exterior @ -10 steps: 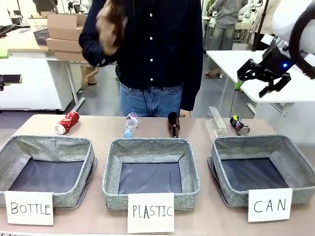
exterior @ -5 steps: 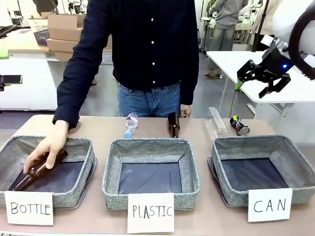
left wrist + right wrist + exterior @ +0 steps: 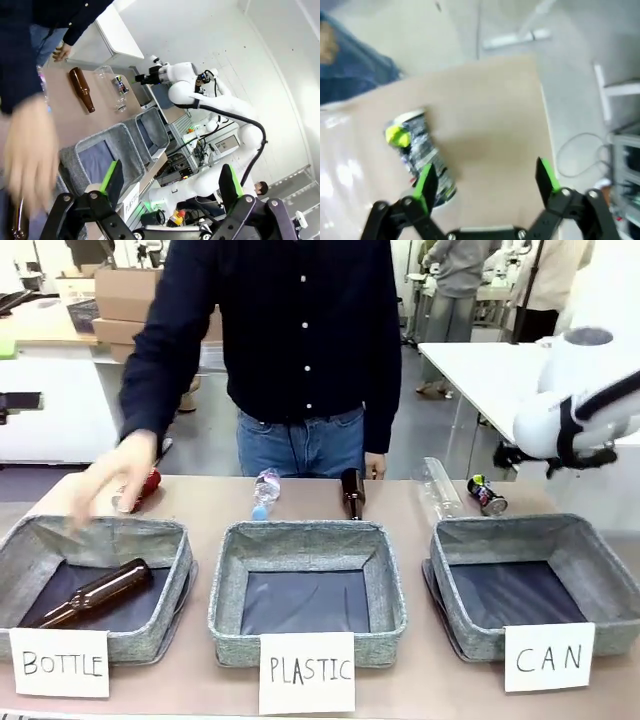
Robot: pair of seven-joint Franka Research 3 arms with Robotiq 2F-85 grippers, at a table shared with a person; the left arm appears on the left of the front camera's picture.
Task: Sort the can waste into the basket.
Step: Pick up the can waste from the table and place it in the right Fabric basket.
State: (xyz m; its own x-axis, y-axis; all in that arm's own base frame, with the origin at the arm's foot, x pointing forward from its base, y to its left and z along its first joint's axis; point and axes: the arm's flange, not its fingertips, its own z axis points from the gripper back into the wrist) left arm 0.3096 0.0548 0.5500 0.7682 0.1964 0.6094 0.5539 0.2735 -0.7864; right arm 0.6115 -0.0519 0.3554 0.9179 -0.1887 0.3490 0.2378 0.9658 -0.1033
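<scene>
Right hand (image 3: 485, 175) released, jaws wide, empty, above table (image 3: 490, 110). Black can (image 3: 417, 155) below it, off toward one finger (image 3: 426, 182), lying on side, not between jaws. Judged light, thin crushed metal, slick, dents easily, may roll; take across mid-body. CAN basket (image 3: 470, 630) near hand, robot-side. Red can (image 3: 148, 483) well apart from hand, opposite table end, by person's hand (image 3: 115, 475). Left hand (image 3: 171, 180) released, empty.

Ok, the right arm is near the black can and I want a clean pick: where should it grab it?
Probably across the middle of the black can, from straight above. It lies on its side on the table, so its long flanks suit the open right gripper. Mind the clear bottle lying close beside it.
</scene>
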